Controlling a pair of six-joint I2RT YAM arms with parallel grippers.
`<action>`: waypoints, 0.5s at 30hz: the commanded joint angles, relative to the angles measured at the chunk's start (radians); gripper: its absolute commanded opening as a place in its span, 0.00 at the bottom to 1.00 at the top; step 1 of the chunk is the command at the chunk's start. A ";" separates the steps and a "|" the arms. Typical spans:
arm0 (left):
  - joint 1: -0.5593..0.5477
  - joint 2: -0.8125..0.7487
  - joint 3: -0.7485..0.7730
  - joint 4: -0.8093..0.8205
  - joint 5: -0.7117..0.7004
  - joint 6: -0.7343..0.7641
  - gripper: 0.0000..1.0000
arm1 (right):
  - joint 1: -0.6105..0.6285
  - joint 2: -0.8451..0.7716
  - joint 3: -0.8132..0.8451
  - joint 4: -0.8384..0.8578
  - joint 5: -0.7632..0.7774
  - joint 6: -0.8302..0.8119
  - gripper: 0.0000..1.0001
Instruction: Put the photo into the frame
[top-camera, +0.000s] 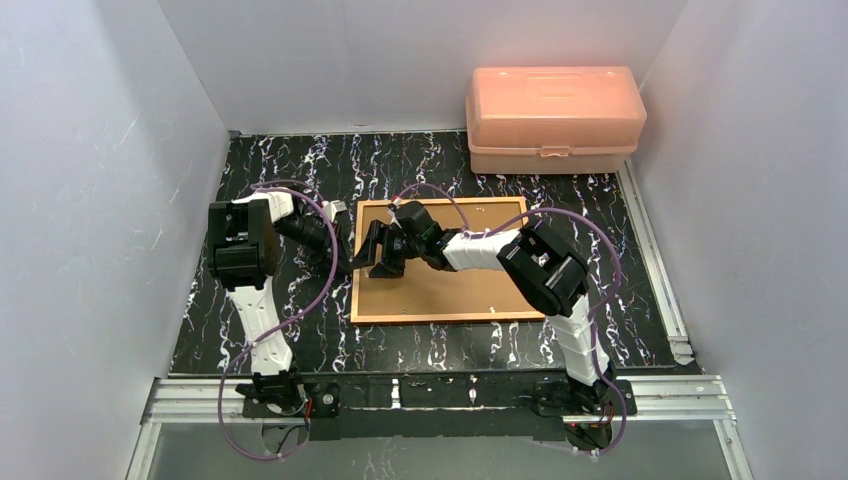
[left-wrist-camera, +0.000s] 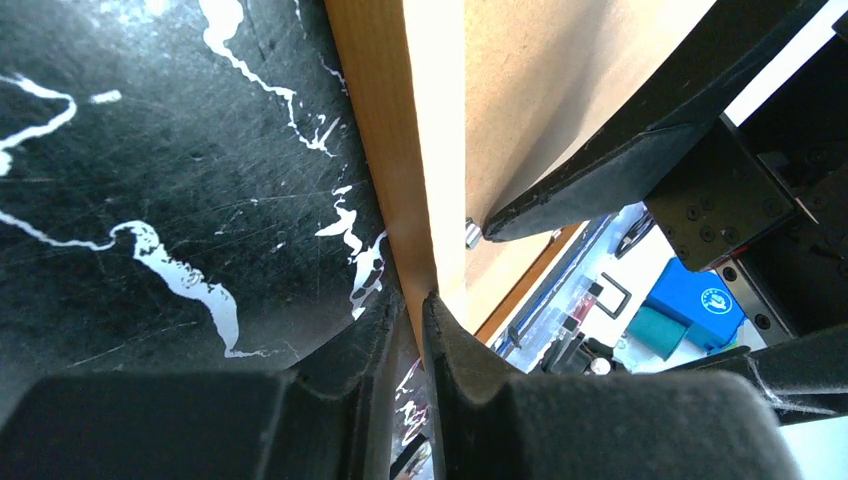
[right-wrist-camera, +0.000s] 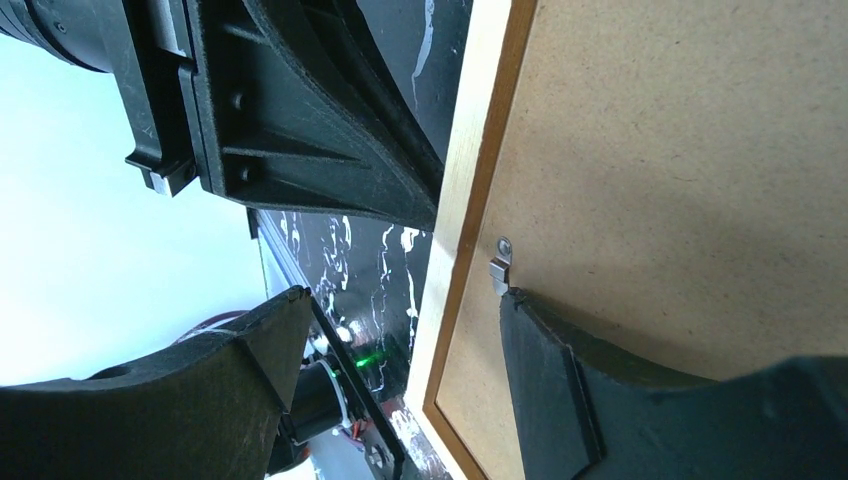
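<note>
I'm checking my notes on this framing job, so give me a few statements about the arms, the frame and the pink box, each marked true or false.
1. The left jaws pinch the left rail of the frame. True.
2. The right jaws are clamped shut on the backing board. False: they stand open, with one finger over the backing board by a metal tab.
3. The backing board lies inside the frame. True.
4. The pink box has its lid open. False: the pink box is closed.
5. The frame leans against the wall. False: it lies flat on the table.
</note>
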 joint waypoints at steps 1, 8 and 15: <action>-0.019 -0.022 0.011 -0.004 0.033 -0.002 0.13 | 0.012 0.021 -0.003 0.048 -0.007 0.020 0.77; -0.021 -0.031 0.006 -0.004 0.036 0.005 0.13 | 0.018 0.043 0.020 0.049 -0.006 0.019 0.77; -0.021 -0.037 0.002 -0.004 0.041 0.011 0.13 | 0.019 0.058 0.041 0.051 0.004 0.018 0.76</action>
